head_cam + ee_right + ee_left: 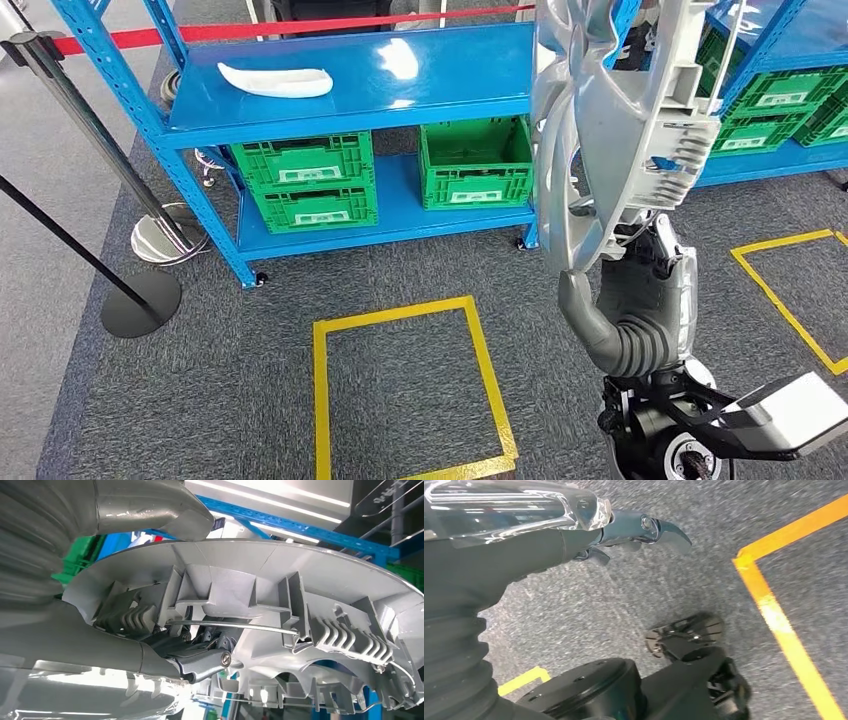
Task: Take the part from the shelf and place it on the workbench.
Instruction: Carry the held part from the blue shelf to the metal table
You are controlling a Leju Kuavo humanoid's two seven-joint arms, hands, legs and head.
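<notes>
- Head view: the right hand (645, 300) holds the part (625, 120), a large silver ribbed disc like a wheel cover, upright and high in front of the blue shelf (350, 95). The thumb curls around the lower rim. A white piece (276, 80) lies on the shelf top; green crates (475, 160) sit below. Yellow tape (400, 315) marks a square on the carpet. I cannot pick out a workbench here.
- Left wrist view: the left hand (589, 530) hangs over grey carpet (624, 595) beside a yellow line. Its dark fingers (659, 530) point outward and hold nothing, though whether they are spread or curled I cannot tell.
- Right wrist view: the fingers (200, 662) hook into the ribs on the part's inner face, with the thumb (150, 510) pressed on the rim opposite. So the hand is clamped on the part.
- Risks, as I judge them: the hold is on one edge of a wide disc, so a turn or a jolting step could swing it and work it loose. Held this high and close to the shelf, its rim could clip a post. It also covers much of the head view, which may hamper aiming at the workbench.
</notes>
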